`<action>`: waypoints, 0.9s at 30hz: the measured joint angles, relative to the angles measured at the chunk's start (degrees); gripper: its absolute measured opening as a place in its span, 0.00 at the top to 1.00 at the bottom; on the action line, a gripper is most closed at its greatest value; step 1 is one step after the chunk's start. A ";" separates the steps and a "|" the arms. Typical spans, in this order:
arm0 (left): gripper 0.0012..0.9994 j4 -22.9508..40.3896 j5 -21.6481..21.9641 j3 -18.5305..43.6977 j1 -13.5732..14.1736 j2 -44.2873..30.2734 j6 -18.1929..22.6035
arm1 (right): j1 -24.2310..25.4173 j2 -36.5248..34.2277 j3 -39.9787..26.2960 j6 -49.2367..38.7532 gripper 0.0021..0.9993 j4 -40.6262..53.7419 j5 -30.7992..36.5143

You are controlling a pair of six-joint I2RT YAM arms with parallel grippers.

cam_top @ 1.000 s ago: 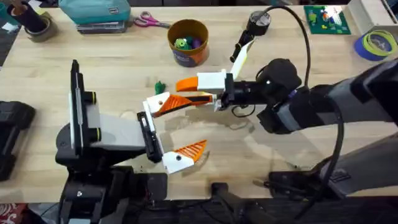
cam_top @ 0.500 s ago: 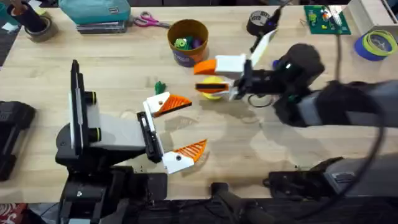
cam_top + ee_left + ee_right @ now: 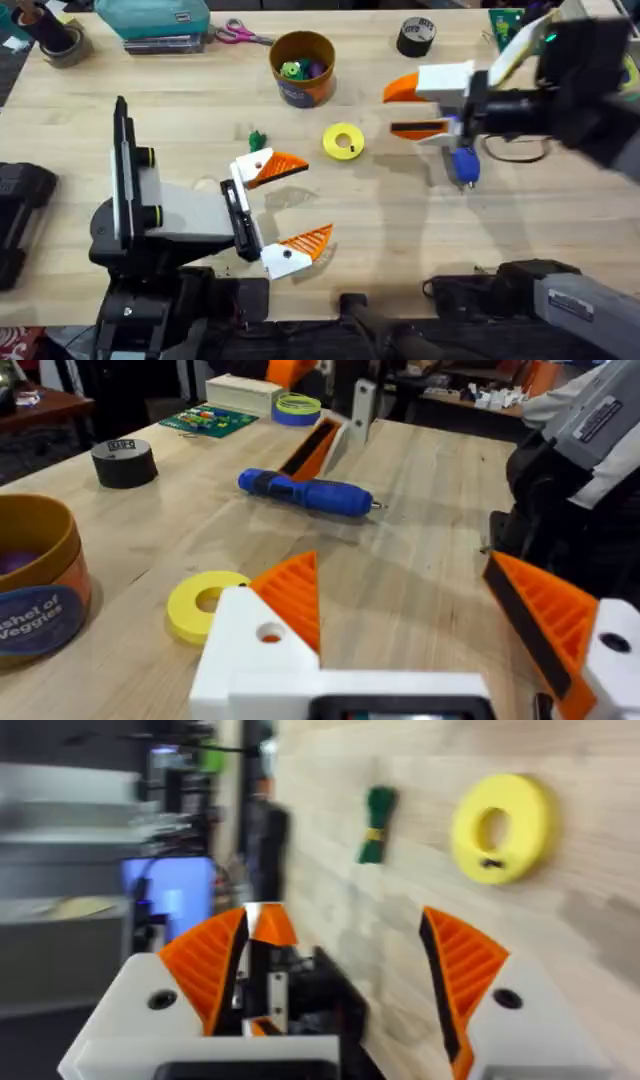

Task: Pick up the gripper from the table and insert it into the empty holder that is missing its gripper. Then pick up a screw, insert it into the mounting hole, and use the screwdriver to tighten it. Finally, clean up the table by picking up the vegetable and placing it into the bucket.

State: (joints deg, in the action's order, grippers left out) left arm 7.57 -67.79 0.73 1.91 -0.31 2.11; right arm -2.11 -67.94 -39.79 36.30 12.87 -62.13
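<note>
the screwdriver (image 3: 465, 166) lies on the worktop (image 3: 560, 210) under the right tool (image 3: 412, 108), which is open and empty. the vegetable (image 3: 256, 139) lies beside the open left tool (image 3: 290, 203); the bucket (image 3: 302, 67) stands behind, near a yellow ring (image 3: 343, 141).

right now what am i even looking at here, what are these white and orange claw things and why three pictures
These are two robot arms at a wooden table. One picture looks down from above; the other two come from small cameras on each arm's wrist, so each shows its own claw up close.

The left gripper hovers near the table's front, open and holding nothing. The right gripper hangs open over the blue screwdriver, also holding nothing.

Also lying on the table: a yellow ring, a small green toy vegetable, an orange bucket with toys inside, a black tape roll and scissors.
</note>
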 joint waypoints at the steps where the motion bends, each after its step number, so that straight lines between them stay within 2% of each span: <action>1: 0.01 0.00 -0.01 0.00 0.00 0.02 -0.01 | 0.54 0.71 -2.51 -3.94 0.00 6.68 1.65; 5: 0.01 0.00 0.00 0.00 0.00 0.02 0.00 | 1.16 1.98 -13.21 -17.80 0.00 28.80 11.72; 11: 0.01 0.00 0.00 0.00 0.00 0.02 -0.01 | 0.83 2.09 -27.65 -29.53 0.00 45.61 29.00; 14: 0.01 0.00 0.00 0.00 0.00 0.02 0.00 | -1.19 2.31 -32.45 -31.92 0.00 49.27 36.72; 17: 0.01 0.00 -0.02 0.00 0.00 0.02 -0.01 | -5.18 2.42 -34.88 -33.13 0.00 51.15 43.41; 21: 0.01 0.00 -0.02 0.00 0.00 0.02 -0.02 | -11.61 2.30 -35.19 -32.90 0.00 52.46 50.82; 27: 0.01 0.00 -0.02 0.00 0.00 0.02 0.00 | -20.28 -0.36 -35.19 -31.60 0.00 52.71 56.88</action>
State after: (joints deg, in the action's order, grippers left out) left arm 7.57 -67.81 0.73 1.91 -0.30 2.11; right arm -22.39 -68.30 -74.98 4.71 65.58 -5.25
